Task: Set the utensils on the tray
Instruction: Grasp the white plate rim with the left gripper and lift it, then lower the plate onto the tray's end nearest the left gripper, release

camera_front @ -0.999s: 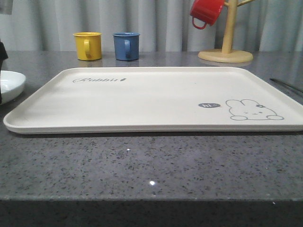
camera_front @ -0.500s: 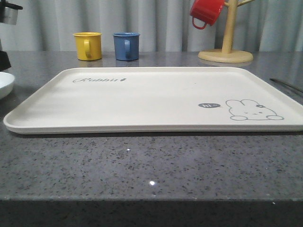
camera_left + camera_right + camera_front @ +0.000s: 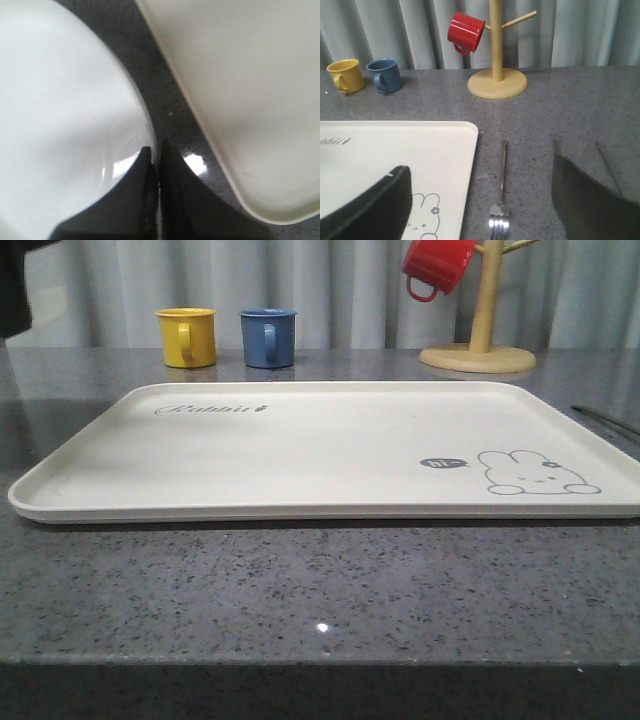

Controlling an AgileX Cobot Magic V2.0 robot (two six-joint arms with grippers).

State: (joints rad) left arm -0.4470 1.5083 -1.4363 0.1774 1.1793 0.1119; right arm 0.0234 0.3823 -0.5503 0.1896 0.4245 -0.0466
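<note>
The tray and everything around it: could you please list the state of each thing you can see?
Tray: flat on the counter, nothing on it.
Plate: beside the tray, rim pinched by the left gripper.
Right gripper: open, holding nothing.
Fork: lying on the counter beside the tray.
Chopsticks: lying on the counter, partly hidden.
Red mug: hanging on the wooden stand.
Yellow mug: upright.
Blue mug: upright.

1. The tray (image 3: 330, 445) fills mid-frame, its surface bare and open from above.
2. Upper left, yellow mug (image 3: 187, 336) and blue mug (image 3: 267, 337) stand behind it.
3. Upper right, the mug tree (image 3: 480, 345) stands behind it too.
</note>
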